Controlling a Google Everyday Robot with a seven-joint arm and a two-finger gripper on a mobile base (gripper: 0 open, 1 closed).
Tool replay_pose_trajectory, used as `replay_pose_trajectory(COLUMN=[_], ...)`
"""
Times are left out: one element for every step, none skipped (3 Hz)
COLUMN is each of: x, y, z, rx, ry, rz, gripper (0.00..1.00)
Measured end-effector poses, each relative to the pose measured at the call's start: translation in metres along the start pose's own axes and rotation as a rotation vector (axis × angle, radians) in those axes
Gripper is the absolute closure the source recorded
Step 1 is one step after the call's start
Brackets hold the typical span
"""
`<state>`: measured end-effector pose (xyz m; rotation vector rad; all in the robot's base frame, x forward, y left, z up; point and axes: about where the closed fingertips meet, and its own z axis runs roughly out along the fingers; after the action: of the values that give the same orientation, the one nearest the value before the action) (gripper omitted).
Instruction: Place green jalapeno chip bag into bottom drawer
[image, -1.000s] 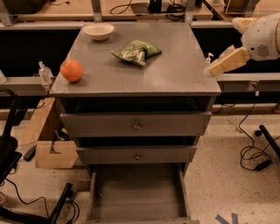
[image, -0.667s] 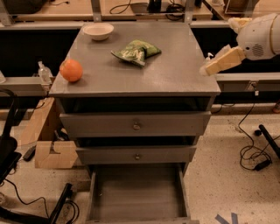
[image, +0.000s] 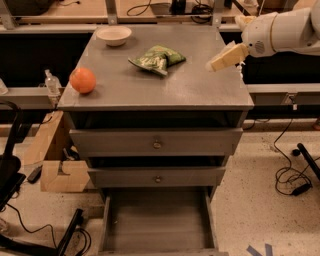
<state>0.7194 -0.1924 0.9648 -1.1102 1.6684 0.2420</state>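
Observation:
The green jalapeno chip bag (image: 157, 58) lies crinkled on the grey cabinet top (image: 200, 90), toward the back middle. My gripper (image: 215, 64) comes in from the right on a white arm and hovers over the right part of the top, a short way right of the bag and apart from it. It holds nothing. The bottom drawer (image: 156, 220) is pulled out at the foot of the cabinet, its flat grey floor bare.
An orange fruit (image: 83, 80) sits at the left edge of the top. A white bowl (image: 114, 35) stands at the back left. Two upper drawers (image: 156, 142) with round knobs are closed. Cardboard (image: 60, 172) and cables lie on the floor at left; cables lie at right.
My gripper has moved left and slightly toward the bag, from the cabinet's right edge to over its top. The bag, fruit and bowl have not moved.

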Motion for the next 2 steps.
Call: replay_pose_trajectory(x=[-0.001,0.0], y=[-0.023,-0.041], z=[0.048,0.1], rx=[-0.005,0.007], ry=[-0.005,0.003], rz=[0.016,0.048], gripper=[0.0,0.0])
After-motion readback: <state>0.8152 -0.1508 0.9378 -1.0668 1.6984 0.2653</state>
